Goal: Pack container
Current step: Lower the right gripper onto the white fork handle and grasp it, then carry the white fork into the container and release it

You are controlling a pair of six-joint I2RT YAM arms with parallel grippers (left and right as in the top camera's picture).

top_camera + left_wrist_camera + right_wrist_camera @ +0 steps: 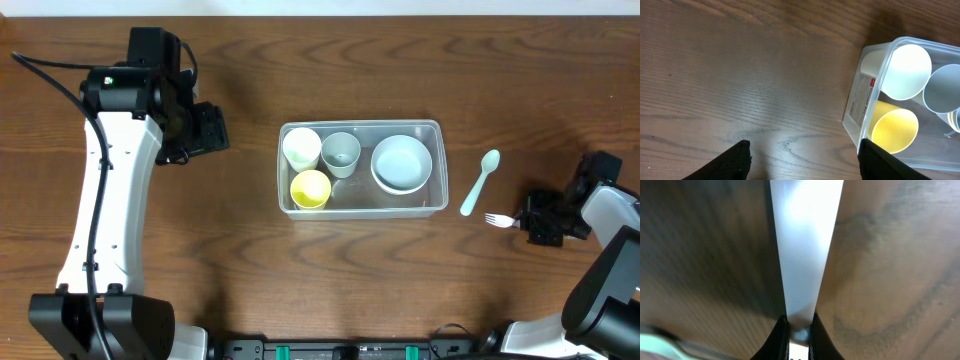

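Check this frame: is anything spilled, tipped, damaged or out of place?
Nothing stands out. The container holds three upright cups and a bowl, none tipped. The spoon lies flat on the table beside it. The right gripper grips the fork by its handle. The left gripper is open and empty.

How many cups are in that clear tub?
3: white cup in the tub's far left corner, grey cup beside it, yellow cup in the near left corner. None seems hidden.
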